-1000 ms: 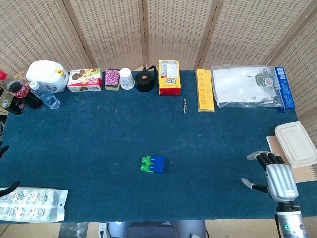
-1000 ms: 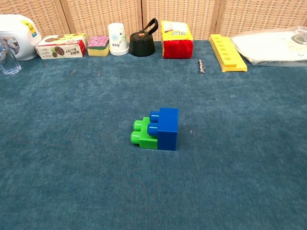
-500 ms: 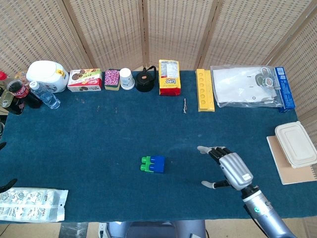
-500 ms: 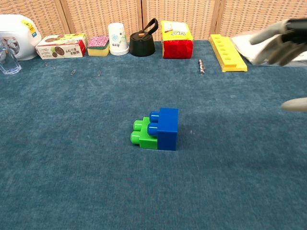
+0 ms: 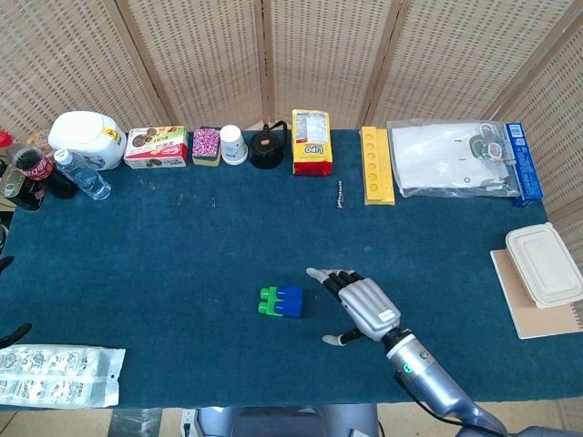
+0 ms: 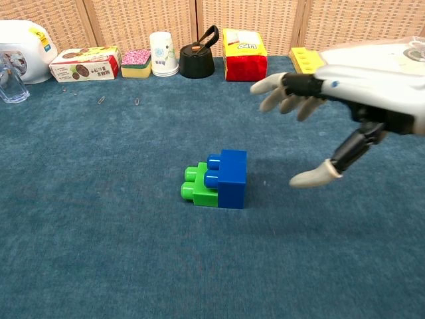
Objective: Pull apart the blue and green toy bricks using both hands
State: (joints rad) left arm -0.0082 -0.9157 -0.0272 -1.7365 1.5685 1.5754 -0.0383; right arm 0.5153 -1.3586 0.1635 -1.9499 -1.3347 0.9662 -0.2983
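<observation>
The blue brick (image 5: 291, 301) and the green brick (image 5: 268, 300) lie joined together on the blue cloth near the table's front middle. In the chest view the blue brick (image 6: 232, 178) sits to the right of the green brick (image 6: 198, 186), studs pointing left. My right hand (image 5: 364, 308) hovers just right of the bricks, fingers spread, thumb down, holding nothing; the chest view shows the right hand (image 6: 345, 100) above and right of the blue brick, not touching it. Only dark fingertips of my left hand (image 5: 11, 332) show, set apart, at the head view's left edge.
A blister pack (image 5: 56, 374) lies at the front left corner. Along the back stand bottles (image 5: 80, 173), a snack box (image 5: 156, 147), a paper cup (image 5: 233, 144), a black kettle (image 5: 267, 147), a yellow bag (image 5: 311, 142) and a yellow tray (image 5: 376, 165). A lidded container (image 5: 544, 264) sits far right.
My right hand has swept left from the table's front right corner to just beside the blue brick. The bricks have not moved. The left hand's fingertips stay at the left edge.
</observation>
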